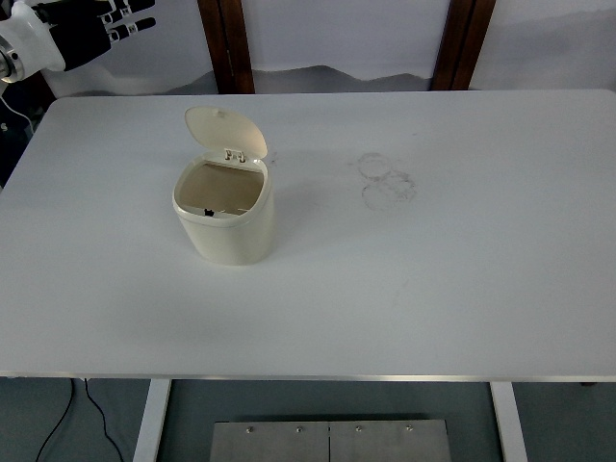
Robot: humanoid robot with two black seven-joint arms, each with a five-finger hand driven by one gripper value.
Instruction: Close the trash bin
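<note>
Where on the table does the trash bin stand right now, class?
In the head view the cream trash bin stands left of the table's centre, lid tipped up at the back, with faint ring marks to its right.
</note>
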